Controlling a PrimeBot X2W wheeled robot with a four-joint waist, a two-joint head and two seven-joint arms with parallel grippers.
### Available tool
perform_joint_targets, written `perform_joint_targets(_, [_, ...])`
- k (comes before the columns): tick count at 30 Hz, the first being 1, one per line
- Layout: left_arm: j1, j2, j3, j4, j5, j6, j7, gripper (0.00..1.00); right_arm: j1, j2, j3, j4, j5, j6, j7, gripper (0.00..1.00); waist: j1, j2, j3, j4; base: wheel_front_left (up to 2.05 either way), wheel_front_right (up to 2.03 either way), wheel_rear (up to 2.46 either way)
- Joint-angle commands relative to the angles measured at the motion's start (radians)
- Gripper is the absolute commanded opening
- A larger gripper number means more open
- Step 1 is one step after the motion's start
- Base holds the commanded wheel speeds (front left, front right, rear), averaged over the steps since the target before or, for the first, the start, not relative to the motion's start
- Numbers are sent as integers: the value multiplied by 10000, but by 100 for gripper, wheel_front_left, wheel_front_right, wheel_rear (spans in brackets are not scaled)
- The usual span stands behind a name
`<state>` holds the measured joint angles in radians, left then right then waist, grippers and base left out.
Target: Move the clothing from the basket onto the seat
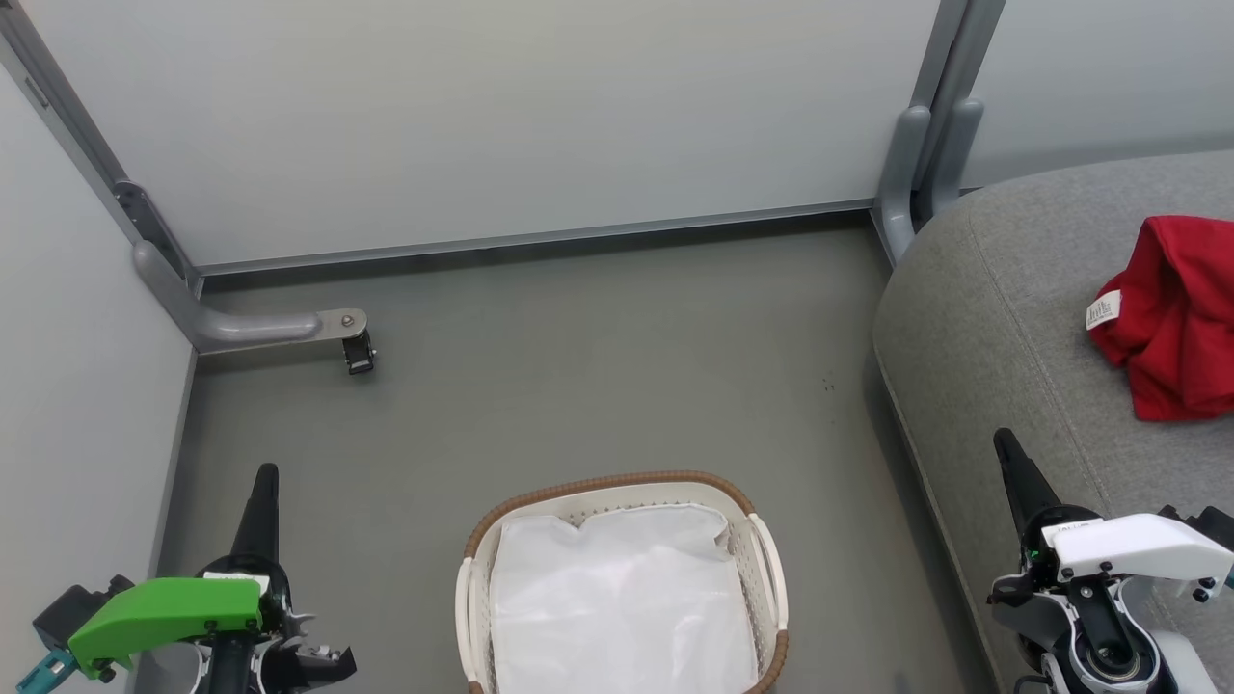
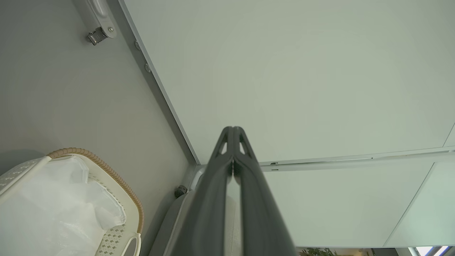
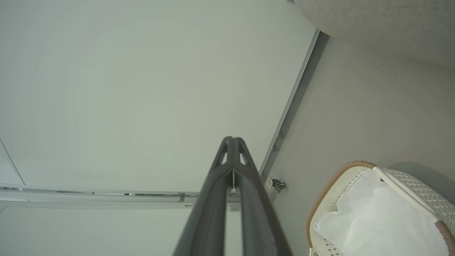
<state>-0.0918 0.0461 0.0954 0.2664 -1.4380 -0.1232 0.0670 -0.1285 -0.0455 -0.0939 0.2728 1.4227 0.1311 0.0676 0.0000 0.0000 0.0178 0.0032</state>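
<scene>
The red clothing (image 1: 1176,313) with a small white label lies crumpled on the light-grey seat (image 1: 1003,308) at the right edge. The white basket (image 1: 768,559) with a brown woven rim stands on the floor at bottom centre, and inside it a plain white sheet shows. The basket also appears at lower left (image 2: 133,220) in the left wrist view and at lower right (image 3: 328,185) in the right wrist view. My left gripper (image 1: 266,474) is shut and empty, left of the basket. My right gripper (image 1: 1005,439) is shut and empty over the seat's left side, well below the clothing.
Pale partition panels (image 1: 501,116) close off the back and left side, with grey metal feet (image 1: 241,328) and a small caster wheel on the grey floor (image 1: 598,366). A second grey post (image 1: 916,154) stands beside the seat's back corner.
</scene>
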Motion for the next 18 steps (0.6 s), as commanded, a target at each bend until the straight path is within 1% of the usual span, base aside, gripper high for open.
perform_joint_targets(1, [-160,60,49,-59,-224,-46,61,0,142,-60,-60,-91,227,-5,63,0,0,0,-8,-2,0,0,0])
perform_joint_targets(18, [-233,68,175,-203,-1374,-91,383,0,220,-72,-179,-255,1487,-5,386,0,0,0,-105,-23,0,0,0])
